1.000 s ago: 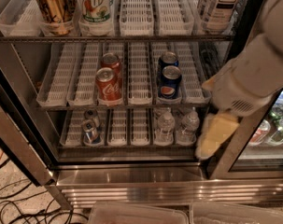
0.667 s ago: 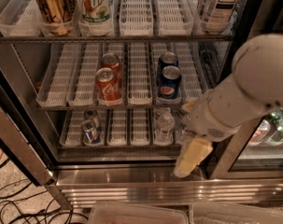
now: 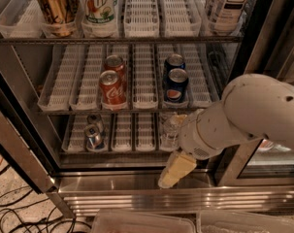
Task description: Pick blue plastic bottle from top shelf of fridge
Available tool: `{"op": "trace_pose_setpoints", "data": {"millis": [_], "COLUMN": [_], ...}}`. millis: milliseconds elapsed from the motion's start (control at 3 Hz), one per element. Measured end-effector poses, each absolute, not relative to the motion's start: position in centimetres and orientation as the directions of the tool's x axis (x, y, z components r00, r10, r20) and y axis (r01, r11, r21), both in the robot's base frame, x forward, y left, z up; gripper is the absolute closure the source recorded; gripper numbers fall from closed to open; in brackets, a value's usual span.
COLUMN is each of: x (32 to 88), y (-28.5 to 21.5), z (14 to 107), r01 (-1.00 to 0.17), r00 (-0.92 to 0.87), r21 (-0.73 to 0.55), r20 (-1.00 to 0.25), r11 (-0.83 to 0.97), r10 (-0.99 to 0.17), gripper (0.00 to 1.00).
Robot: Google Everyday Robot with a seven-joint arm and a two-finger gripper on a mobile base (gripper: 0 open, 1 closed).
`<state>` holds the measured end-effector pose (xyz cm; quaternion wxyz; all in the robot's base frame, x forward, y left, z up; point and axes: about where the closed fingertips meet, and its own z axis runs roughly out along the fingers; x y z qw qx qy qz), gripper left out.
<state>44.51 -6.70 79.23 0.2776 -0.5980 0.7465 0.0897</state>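
Gripper [image 3: 176,171] hung low, tip pointing down, in front of the steel base of the fridge [image 3: 137,194], below the bottom rack. Spread or pressed together: spread. Blue plastic bottle [image 3: 228,4] stood upright at the right end of the top shelf [image 3: 117,40], long axis vertical, cap out of view. From the gripper it lay well above and somewhat right. Judged: a long lift needed first, then a level reach to the bottle's side.

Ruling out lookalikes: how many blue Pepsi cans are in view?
2, both in one middle-shelf lane: front Pepsi can, rear Pepsi can. The arm may hide more. The gripper hangs low, before the fridge base.
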Motion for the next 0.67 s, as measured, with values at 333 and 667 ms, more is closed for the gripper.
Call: {"op": "trace_pose_setpoints", "data": {"millis": [333, 667], "x": [44.52, 45.07], "y": [-6.70, -5.99], "z": [79.24, 79.41], "r01": [-0.943, -0.922], "r00": [-0.131, -0.163], "r21": [-0.198, -0.186], "r20": [-0.522, -0.607], "r11": [0.269, 0.338], "r10": [-0.843, -0.778], "gripper": [0.00, 0.00]}}
